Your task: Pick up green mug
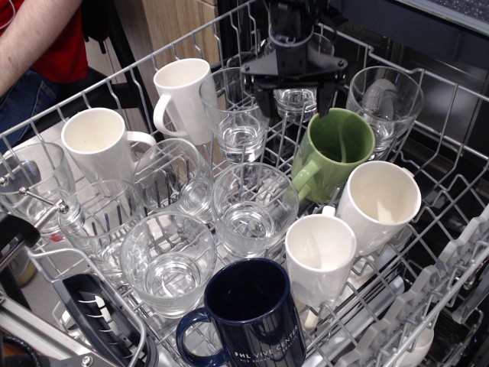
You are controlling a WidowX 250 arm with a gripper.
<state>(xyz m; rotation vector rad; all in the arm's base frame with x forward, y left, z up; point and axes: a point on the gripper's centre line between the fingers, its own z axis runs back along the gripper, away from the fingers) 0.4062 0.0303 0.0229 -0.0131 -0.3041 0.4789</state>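
Green mug [336,153] tilted in the wire rack [458,164], toward the far right part, mouth facing up and toward the camera, loop handle pointing to the near left. Dark green inside, empty. Just beside it on the near right, a white mug [378,202] leaning the same way; nearer still, a second white mug [319,256], also tilted. At the near edge, centre, a navy blue mug [256,313] with white lettering, handle to the left.

Above and just behind the green mug's far rim, a black gripper [294,92], fingers spread wide apart with nothing between them. Right finger [327,95] tip close over the mug's far rim; whether touching it cannot be told. Left finger [257,98] over the tall glass behind.

Behind the gripper, partly hidden, a clear glass [294,99] at the far edge. To the far right, another clear glass [383,103]. Left of the green mug, a tall glass [238,118], and beside that a white mug [183,95] with its handle to the left. In the middle, a wide glass [254,206]; more glasses toward the near left [170,260] and [172,176]. Near the left edge, a white mug [99,141] lying tilted and a glass [34,183] at the left corner.

Beyond the far left corner, a person [38,53] in a red shirt and jeans, bare forearm showing.
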